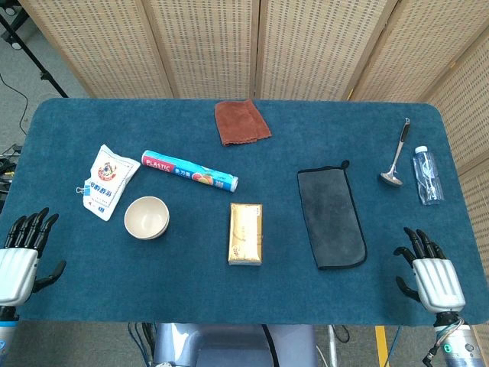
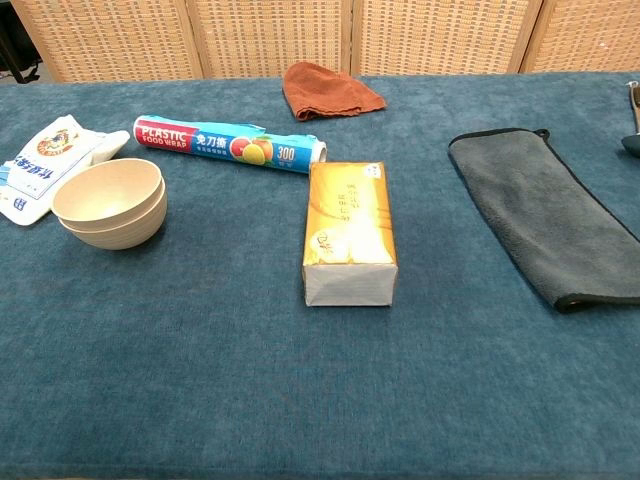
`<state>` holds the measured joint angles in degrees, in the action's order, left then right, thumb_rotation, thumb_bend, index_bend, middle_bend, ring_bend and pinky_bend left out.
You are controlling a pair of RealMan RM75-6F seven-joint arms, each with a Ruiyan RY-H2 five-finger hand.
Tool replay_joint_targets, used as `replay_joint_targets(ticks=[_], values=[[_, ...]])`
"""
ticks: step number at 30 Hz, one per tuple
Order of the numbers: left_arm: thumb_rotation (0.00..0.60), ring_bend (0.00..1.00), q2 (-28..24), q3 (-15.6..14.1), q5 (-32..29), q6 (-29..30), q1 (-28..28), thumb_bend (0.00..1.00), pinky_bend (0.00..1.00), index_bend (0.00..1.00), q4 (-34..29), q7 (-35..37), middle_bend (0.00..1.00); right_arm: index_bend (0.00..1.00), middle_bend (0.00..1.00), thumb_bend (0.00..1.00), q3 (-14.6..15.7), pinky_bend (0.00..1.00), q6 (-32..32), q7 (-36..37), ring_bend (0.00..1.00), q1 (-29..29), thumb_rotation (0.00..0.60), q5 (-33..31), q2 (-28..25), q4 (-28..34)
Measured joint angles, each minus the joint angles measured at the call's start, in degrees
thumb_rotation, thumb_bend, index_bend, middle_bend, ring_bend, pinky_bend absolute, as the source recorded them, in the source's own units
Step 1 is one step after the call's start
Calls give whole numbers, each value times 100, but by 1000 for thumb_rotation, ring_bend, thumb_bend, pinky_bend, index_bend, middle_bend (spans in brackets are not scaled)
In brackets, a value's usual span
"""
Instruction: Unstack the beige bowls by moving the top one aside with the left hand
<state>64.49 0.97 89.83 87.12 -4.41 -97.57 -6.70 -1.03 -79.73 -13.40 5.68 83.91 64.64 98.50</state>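
Two beige bowls (image 2: 108, 202) nested, untouched, at 9 o'clock on the desk (image 1: 191, 294).
L hand (image 1: 21, 256) at 8, R hand (image 1: 429, 271) at 4: fingers of both spread apart, holding nothing, raised above desk edge. 1 wrap roll (image 2: 228, 143) reads "PLASTIC FOOD WRAP 300"; 1 gold box (image 2: 347, 232), 1 white pouch (image 1: 108, 182), 1 grey cloth (image 1: 330, 216), 1 brown cloth (image 1: 241, 121), 1 ladle (image 1: 395, 157), 1 bottle (image 1: 427, 174).

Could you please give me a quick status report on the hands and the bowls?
Left hand and right hand open, at near table edge. Stacked beige bowls still nested, untouched. Path from left hand clear.
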Motion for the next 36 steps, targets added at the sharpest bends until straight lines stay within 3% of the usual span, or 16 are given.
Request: replay_joint_targets(ticks=[25, 32, 36], values=[[600, 0, 65, 30, -242, -300, -111, 288, 0, 0, 27, -108, 0, 342, 65, 311, -15, 169, 23, -11, 21, -9, 600, -85, -1, -3], [600, 0, 152, 327, -513, -714, -502, 288, 0, 147, 15, -312, 0, 342, 65, 311, -5, 169, 67, -34, 21, 3, 600, -108, 20, -13], [600, 0, 316, 480, -643, -1002, -790, 291, 0, 182, 60, -529, 0, 342, 65, 311, -6, 169, 75, -35, 22, 3, 600, -123, 17, -12]])
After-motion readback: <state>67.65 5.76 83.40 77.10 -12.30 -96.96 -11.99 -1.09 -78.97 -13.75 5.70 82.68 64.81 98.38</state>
